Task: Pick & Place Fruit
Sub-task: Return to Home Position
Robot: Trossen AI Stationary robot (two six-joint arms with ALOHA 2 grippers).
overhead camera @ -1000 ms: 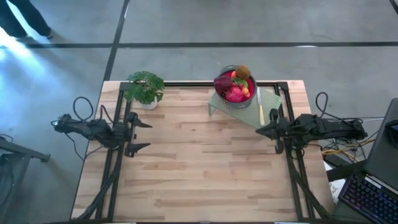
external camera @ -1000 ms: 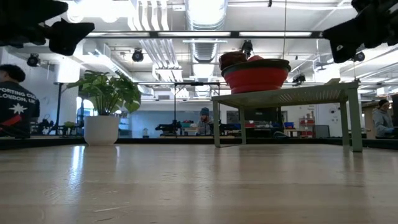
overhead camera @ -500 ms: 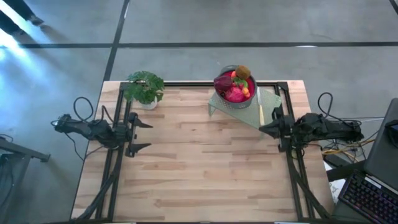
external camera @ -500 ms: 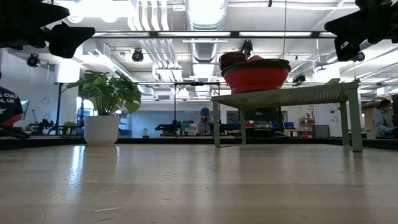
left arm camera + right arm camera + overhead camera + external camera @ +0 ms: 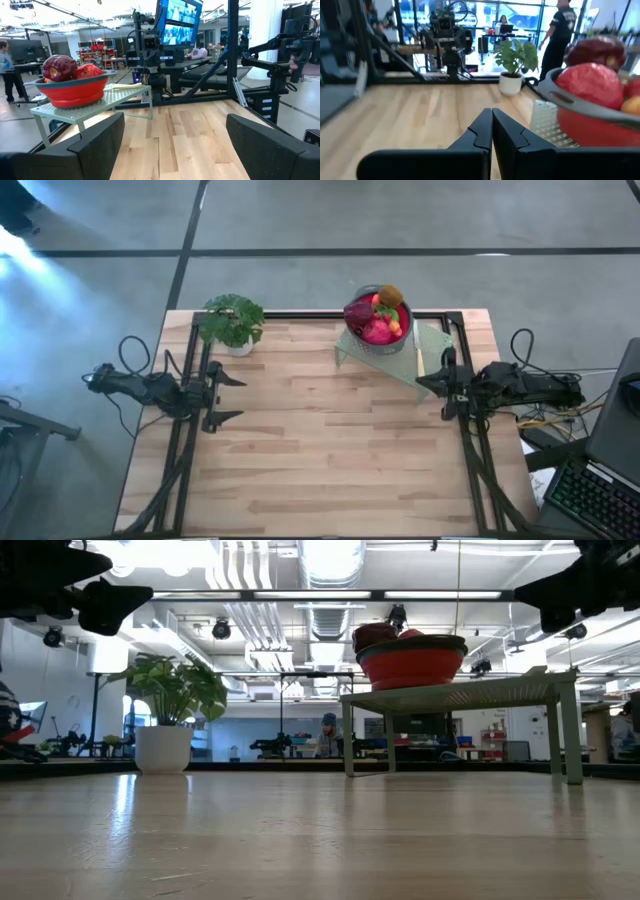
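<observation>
The fruit [image 5: 378,318] is heaped in a red bowl [image 5: 412,665] that stands on a pale green raised rack [image 5: 432,340] at the table's far right. A maroon piece [image 5: 59,68] and a red apple [image 5: 590,85] top the heap. My left gripper [image 5: 232,392] hovers open at the table's left edge, pointing level toward the middle. At the right edge, near the rack, my right gripper [image 5: 420,385] is shut and holds nothing.
A leafy potted plant [image 5: 233,323] stands at the far left. A pale-handled knife [image 5: 418,356] lies on the rack beside the bowl. The wooden tabletop [image 5: 320,450] between the arms is bare. People stand in the room beyond the table.
My right gripper has drawn back a little toward the table's right edge and turned slightly. Its fingers stay shut. The left arm and the fruit have not moved.
</observation>
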